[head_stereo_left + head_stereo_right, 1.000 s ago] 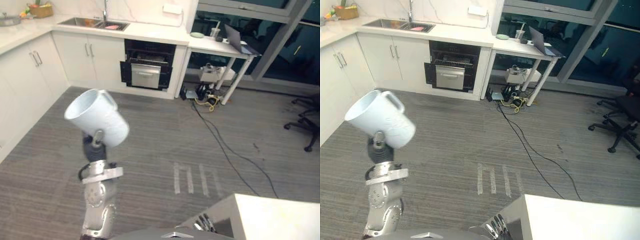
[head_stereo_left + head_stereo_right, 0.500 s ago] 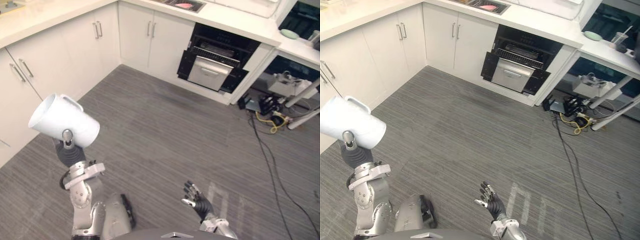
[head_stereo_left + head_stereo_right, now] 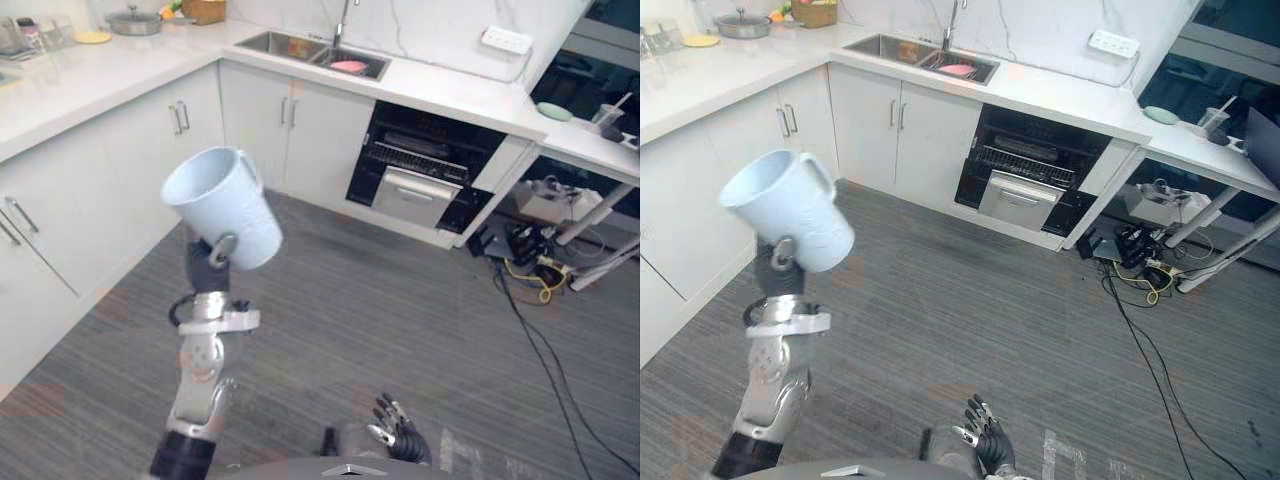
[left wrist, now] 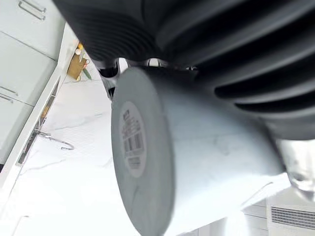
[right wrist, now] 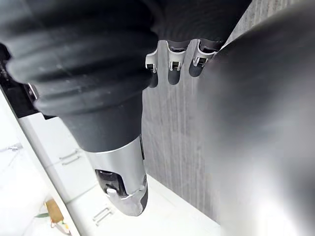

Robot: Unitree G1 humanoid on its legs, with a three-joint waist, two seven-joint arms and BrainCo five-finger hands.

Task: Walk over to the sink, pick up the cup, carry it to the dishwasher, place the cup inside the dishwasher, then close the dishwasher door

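Your cup (image 3: 225,205) is off the ground, held up over the grey striped floor (image 3: 400,320) by the left robot hand (image 3: 207,266); it is white, tilted, its mouth turned up towards the corner cabinets and its handle on the far side; the hand grips it from below, the thumb lying against its wall, and the left wrist view shows the labelled base close against the hand's dark cover; the right robot hand (image 3: 400,438) hangs low near the floor, fingers loosely spread and holding nothing; beyond the cup a stretch of floor lies between you and the dishwasher (image 3: 415,170), which sits under the white tabletop (image 3: 440,90) with a wire rack showing in its dark front above a silver panel; just beside it on your left are white cabinets (image 3: 290,125), and above them the sink (image 3: 310,50) with a pink item (image 3: 349,66) in its nearer basin and the faucet (image 3: 343,15) behind; further along the tabletop stand a lidded pot (image 3: 133,20), a basket (image 3: 205,10) and a yellow plate (image 3: 92,37); right of the dishwasher a side table (image 3: 590,140) carries a green dish (image 3: 553,111), with cables (image 3: 530,275) bundled on the floor beneath it
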